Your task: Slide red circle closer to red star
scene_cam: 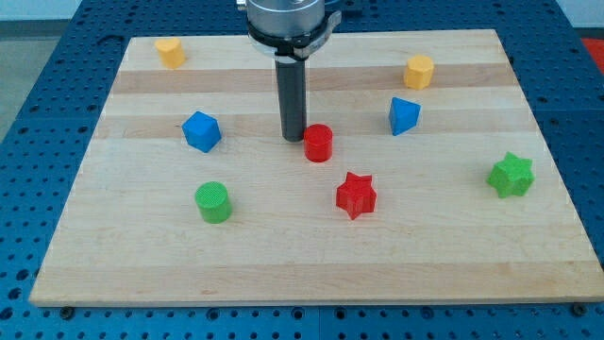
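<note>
Our arm carries no pincer, only 1 rod. Our tip [292,139] sits just beside the red circle [318,144], on its upper-left; the red star [356,195] lies lower-right on the counter [283,255], roughly in line.

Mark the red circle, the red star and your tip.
red circle [318,143], camera view, on its side face.
red star [356,195], camera view, on its centre.
my tip [292,138], camera view, on the rod's lower end.

You see a pale wooden board [283,274] with faint lengthwise stripes lying on a blue perforated metal bench [28,312]. Even light falls across both. A light grey floor strip [38,9] shows at the view's top left.
</note>
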